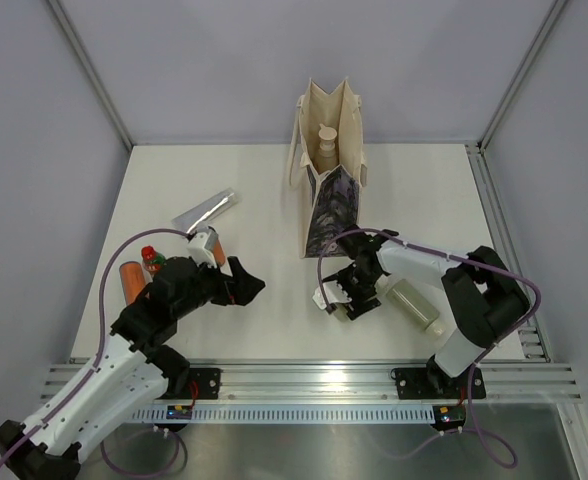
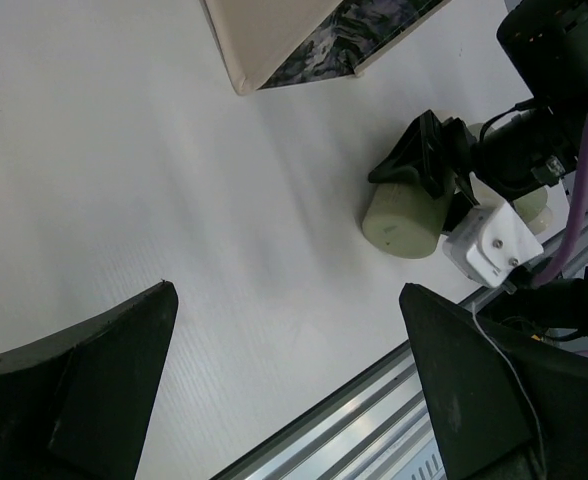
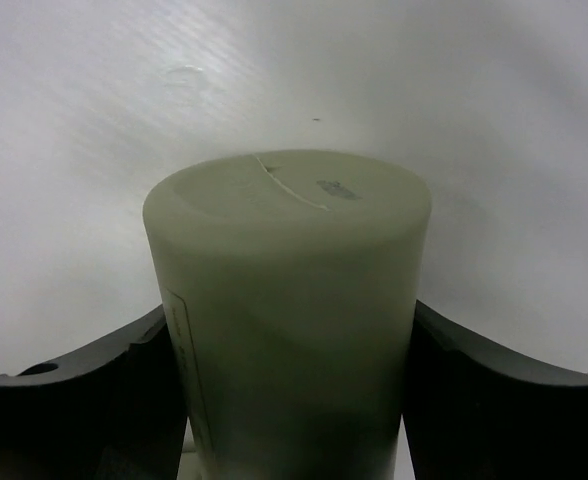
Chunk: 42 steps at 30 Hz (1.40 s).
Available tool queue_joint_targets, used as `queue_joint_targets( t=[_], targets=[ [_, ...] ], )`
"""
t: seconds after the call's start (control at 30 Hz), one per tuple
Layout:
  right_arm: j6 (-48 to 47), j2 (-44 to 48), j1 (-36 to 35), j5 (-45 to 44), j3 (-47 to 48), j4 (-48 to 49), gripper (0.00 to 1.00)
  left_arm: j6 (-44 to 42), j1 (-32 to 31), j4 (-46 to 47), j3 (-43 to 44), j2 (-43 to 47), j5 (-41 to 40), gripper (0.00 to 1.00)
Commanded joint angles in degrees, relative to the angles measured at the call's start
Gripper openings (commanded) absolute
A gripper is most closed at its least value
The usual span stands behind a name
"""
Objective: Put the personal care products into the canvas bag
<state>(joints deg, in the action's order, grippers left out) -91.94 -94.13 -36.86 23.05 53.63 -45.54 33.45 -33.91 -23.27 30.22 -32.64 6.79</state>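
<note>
right fingers (image 3: 84, 400) clamped on pale-green plastic cylinder (image 3: 289, 290), near front edge of white desk (image 1: 424, 200), right of centre. left fingers (image 2: 84, 390) spread wide, empty, over desk front-left. tall cream canvas bag with dark printed panel (image 1: 329, 200) upright mid-desk toward far edge, beige pump bottle (image 1: 327, 140) inside. second pale-green cylinder (image 1: 419, 305) lying beside right arm. silver tube (image 1: 206, 210), orange bottle (image 1: 131, 280) on left side.
</note>
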Motion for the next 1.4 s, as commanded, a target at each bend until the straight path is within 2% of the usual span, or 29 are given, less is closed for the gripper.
queue_joint_targets(
  t=[0.0, 0.17, 0.27, 0.37, 0.57, 0.67, 0.7, 0.73, 0.87, 0.9, 0.93, 1.0, 1.03, 1.13, 1.2, 1.3, 1.37],
  targets=[
    [7.8, -2.6, -0.7, -0.7, 2.7, 4.5, 0.46, -0.9, -0.2, 1.1, 1.4, -0.8, -1.1, 0.99],
    [15.2, 0.9, -0.6, 5.8, 6.9, 2.2, 0.26, -1.0, -0.2, 1.4, 1.7, -1.2, -1.2, 0.99],
    [20.3, 2.4, -0.6, 11.0, 11.5, -1.2, 0.19, -1.0, -0.2, 1.3, 1.8, -1.0, -1.4, 0.99],
    [25.6, 3.2, -0.7, 16.1, 16.8, -5.3, 0.0, -0.8, -0.2, 1.0, 1.9, -0.8, -1.8, 0.99],
    [36.8, 6.8, -0.6, 26.4, 27.0, -11.3, 0.0, -0.6, -0.2, 0.7, 2.3, -0.5, -2.4, 0.99],
    [43.8, 8.1, -0.6, 29.0, 35.3, -13.4, 0.0, -0.9, -0.2, 0.4, 2.7, -0.7, -2.7, 0.99],
    [45.6, 7.9, -0.6, 29.3, 41.2, -14.3, 0.0, -1.0, -0.2, 0.2, 2.9, -0.7, -2.7, 0.99],
    [51.8, 7.7, -0.6, 28.9, 44.5, -13.8, 0.0, -1.4, -0.2, 0.2, 3.4, -1.0, -2.9, 0.99],
    [71.3, 3.0, 1.2, 23.2, 59.3, -6.5, 0.0, -1.5, -0.2, 0.3, 4.0, -1.8, -2.9, 0.99],
    [75.7, 1.7, 1.8, 18.5, 64.6, -2.7, 0.0, -1.5, -0.2, 0.3, 4.1, -2.0, -2.9, 0.99],
    [82.6, 0.2, 2.8, 17.1, 67.5, -1.1, 0.0, -1.4, -0.2, 0.3, 4.1, -2.2, -2.8, 0.99],
    [89.8, -5.3, 6.4, 12.3, 76.2, 2.7, 0.0, -1.3, -0.2, 0.3, 4.2, -2.2, -2.8, 0.99],
    [97.1, -7.4, 7.7, 10.2, 79.6, 3.6, 0.0, -1.3, -0.2, 0.2, 4.2, -2.2, -2.9, 0.99],
    [103.8, -15.8, 10.1, -1.0, 92.0, 6.2, 0.0, -1.1, -0.2, 0.2, 4.1, -1.9, -3.0, 0.99],
    [104.5, -18.8, 10.2, -10.2, 92.5, 12.9, 0.0, -1.0, -0.2, 0.2, 4.4, -2.0, -3.3, 0.99],
    [102.6, -19.3, 10.2, -16.7, 85.7, 24.0, 0.0, -0.9, -0.2, -0.4, 4.8, -2.1, -3.5, 0.99],
    [101.5, -19.9, 10.3, -18.9, 83.2, 26.3, 0.0, -0.9, -0.2, -0.6, 4.9, -1.9, -4.0, 0.99]
  ],
)
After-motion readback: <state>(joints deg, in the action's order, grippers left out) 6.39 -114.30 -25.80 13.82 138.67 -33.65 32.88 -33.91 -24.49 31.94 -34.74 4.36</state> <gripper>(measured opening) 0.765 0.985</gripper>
